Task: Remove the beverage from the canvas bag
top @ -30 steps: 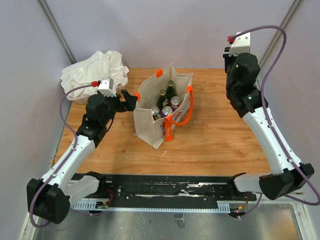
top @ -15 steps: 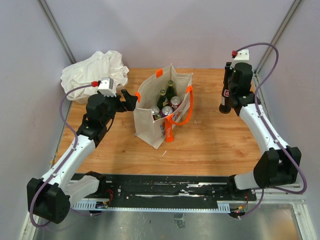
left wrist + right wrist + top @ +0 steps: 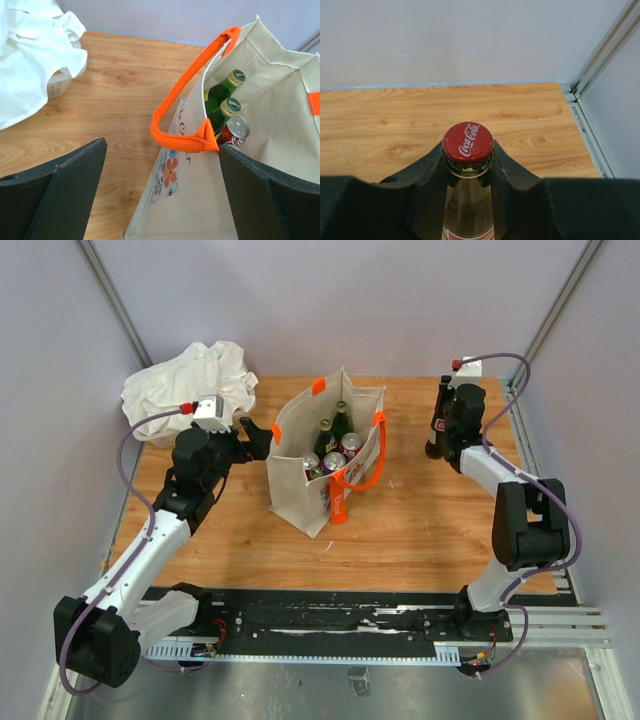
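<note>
Glass bottle (image 3: 468,141): brown, red-capped, was far right, outside cream canvas bag (image 3: 300,480).
Right gripper (image 3: 468,172): fingers clenched its neck.
Left gripper (image 3: 161,192): fingers hung spread beside bag.
Risk: released tilted, bottle could have toppled.

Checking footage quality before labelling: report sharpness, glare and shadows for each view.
Top external: soft, even light, sharp throughout, only faint shadows around the canvas bag. Left wrist: green bottles crisp, the left claw dark and slightly soft at the frame's bottom. Right wrist: lettering on the bottle cap is sharp, the right claw nearly featureless black; no glare.
</note>
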`<state>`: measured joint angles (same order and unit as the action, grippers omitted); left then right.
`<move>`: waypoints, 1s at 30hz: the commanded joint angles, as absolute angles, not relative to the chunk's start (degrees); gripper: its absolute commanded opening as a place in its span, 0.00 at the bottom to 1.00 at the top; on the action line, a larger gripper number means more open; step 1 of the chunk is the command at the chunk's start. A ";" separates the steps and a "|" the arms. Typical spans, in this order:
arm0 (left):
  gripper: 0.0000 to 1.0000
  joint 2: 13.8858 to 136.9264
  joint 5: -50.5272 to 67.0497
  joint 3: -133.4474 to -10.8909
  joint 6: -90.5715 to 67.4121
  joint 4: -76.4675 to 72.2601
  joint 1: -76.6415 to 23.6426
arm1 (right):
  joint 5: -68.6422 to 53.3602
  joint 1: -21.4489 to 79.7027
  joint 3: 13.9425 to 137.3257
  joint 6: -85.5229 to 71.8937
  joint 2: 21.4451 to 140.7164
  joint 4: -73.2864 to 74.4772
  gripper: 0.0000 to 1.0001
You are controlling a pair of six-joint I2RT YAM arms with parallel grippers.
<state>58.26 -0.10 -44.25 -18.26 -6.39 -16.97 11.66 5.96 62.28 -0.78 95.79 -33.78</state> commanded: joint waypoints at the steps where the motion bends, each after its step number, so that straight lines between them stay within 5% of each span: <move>1: 1.00 56.72 -1.82 -44.06 -18.31 -7.30 -17.37 | 11.08 5.27 61.64 0.46 94.72 -53.32 0.01; 9: 1.00 56.91 -2.57 -43.80 -17.83 -7.55 -17.39 | 11.34 5.36 55.97 0.00 93.62 -57.34 0.02; 11: 1.00 57.48 -2.26 -44.17 -17.48 -7.64 -17.39 | 11.27 5.49 54.77 -0.24 92.98 -56.28 0.18; 14: 1.00 58.53 -1.88 -44.85 -16.88 -7.69 -17.38 | 11.18 5.93 53.02 -0.27 91.56 -54.46 0.70; 17: 1.00 59.31 -1.55 -45.53 -16.42 -7.95 -17.39 | 12.59 6.79 52.74 0.33 90.41 -51.74 0.99; 30: 1.00 57.64 -1.57 -49.93 -14.90 -7.42 -17.39 | 21.45 17.91 63.21 8.73 78.93 -25.62 0.99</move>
<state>60.05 -1.45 -47.00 -16.01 -6.70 -16.97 17.56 13.21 59.40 3.68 84.07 -34.37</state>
